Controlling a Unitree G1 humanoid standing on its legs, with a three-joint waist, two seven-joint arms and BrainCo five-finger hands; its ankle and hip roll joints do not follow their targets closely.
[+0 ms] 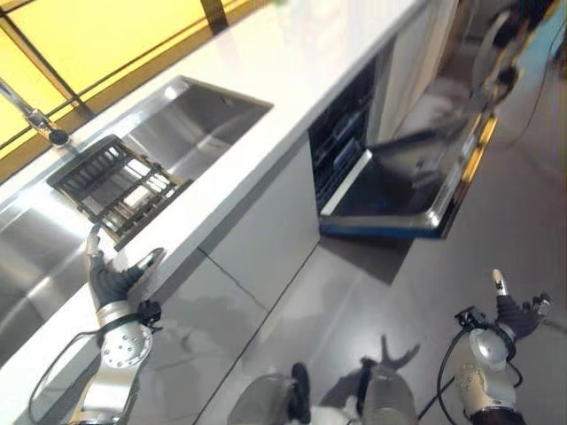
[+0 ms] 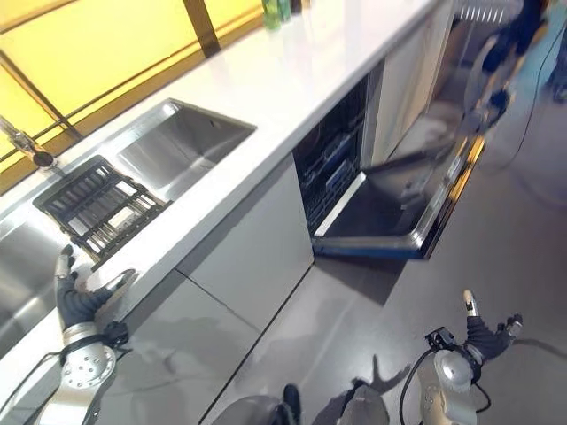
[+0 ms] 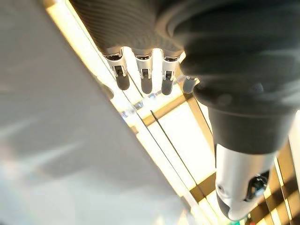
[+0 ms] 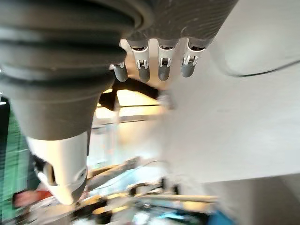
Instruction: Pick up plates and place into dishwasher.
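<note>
White counter (image 1: pixel 292 62) runs near-left to far-right with a steel sink (image 1: pixel 190 124) set in it, a dark rack (image 1: pixel 115 186) over the sink, and the dishwasher (image 1: pixel 345 133) standing open below with its door (image 1: pixel 399 190) dropped flat. I can make out no plates in the rack, so the likely failure is the left hand (image 1: pixel 111 282) groping at the rack or catching the counter edge. That hand rests at the near counter edge, fingers spread and holding nothing; the right hand (image 1: pixel 518 310) hangs low over the floor, also spread and empty.
</note>
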